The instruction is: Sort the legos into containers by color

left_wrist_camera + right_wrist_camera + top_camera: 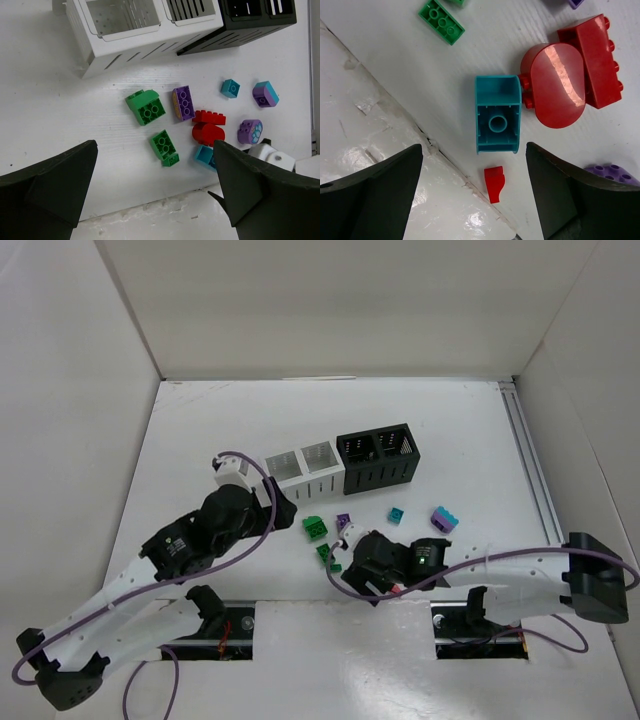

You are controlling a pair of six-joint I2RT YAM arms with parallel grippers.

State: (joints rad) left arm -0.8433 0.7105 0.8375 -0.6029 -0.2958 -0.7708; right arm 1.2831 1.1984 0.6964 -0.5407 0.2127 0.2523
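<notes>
The right tool (474,150) hangs spread wide, gripping nothing, straddling the teal brick (497,114). That brick lies hollow side up on the surface (405,70), with the red rounded brick (559,85) pressed against one long wall. It looks light, rigid and glossy, so apt to skid; its two long flat walls seem the surest pinch. The left tool (155,145) is open too, off to the left of the green bricks (146,107) just past the teal brick. The white bin (300,462) and black bin (378,458) stand farther beyond it.

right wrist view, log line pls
right gripper: jaws open | under it: upturned teal plastic brick beside rounded red plastic brick | left gripper: jaws open
</notes>
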